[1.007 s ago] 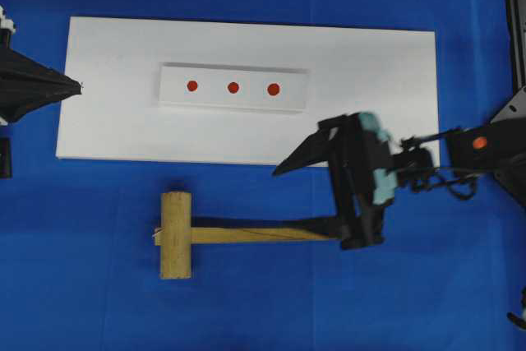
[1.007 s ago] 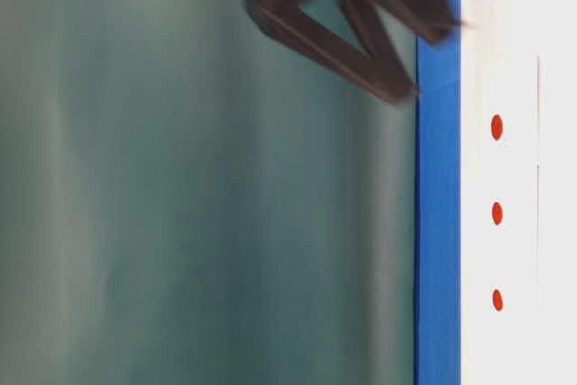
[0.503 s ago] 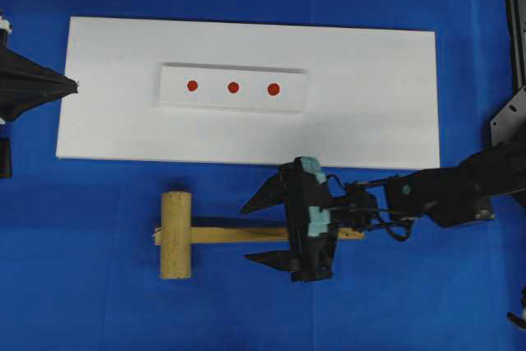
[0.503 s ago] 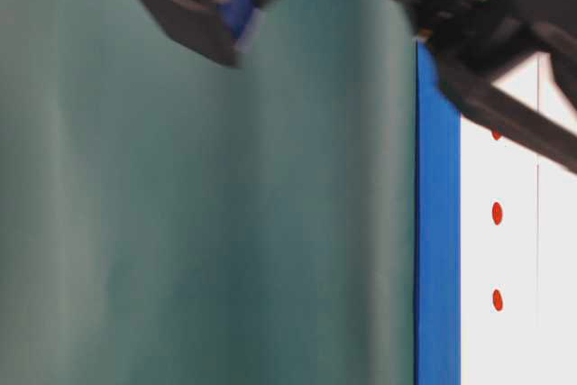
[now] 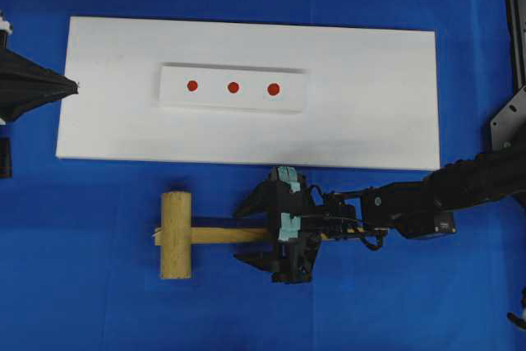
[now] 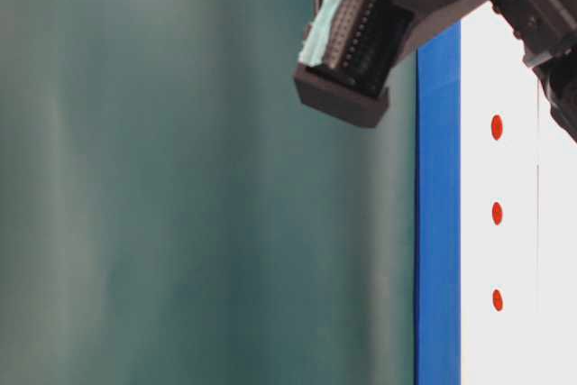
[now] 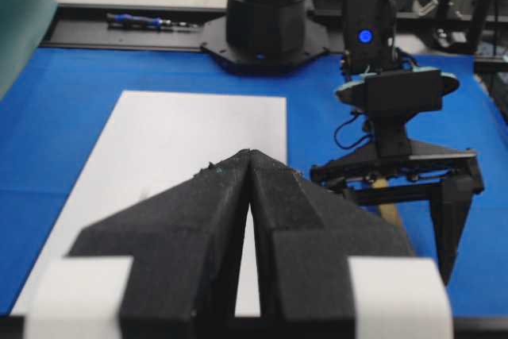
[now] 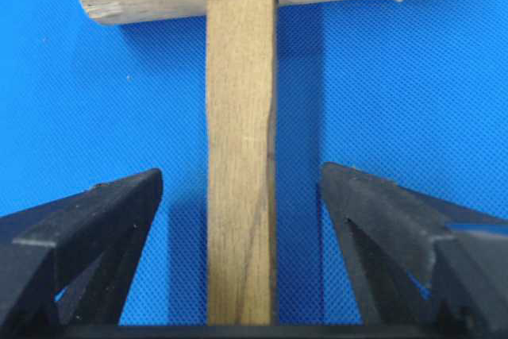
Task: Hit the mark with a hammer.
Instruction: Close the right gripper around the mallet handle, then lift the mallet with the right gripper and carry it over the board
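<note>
Half a second ago the right gripper (image 5: 251,234) sat farther along the handle toward its free end; now it has slid closer to the head, and the hammer (image 5: 215,235) has stayed put on the blue cloth (image 5: 99,302).

The hammer lies flat just in front of the white board (image 5: 370,80), not touching it. Its long axis runs left to right in the overhead view, roughly parallel to the board's near edge, with the head at the left and the handle reaching right. The head's own cylinder lies crosswise to the handle.

The right gripper's jaws stand wide apart, one finger on each side of the handle, with clear gaps of cloth showing between wood and fingers in the right wrist view. The handle's free end is hidden under the gripper and arm.

At the board's left end, the left gripper (image 5: 72,85) has its jaws pressed together on nothing.

Three red marks (image 5: 233,87) sit in a row on a raised white strip (image 5: 173,88). The table-level view is mostly a blurred green surface (image 6: 180,223); the hammer cannot be made out there.
</note>
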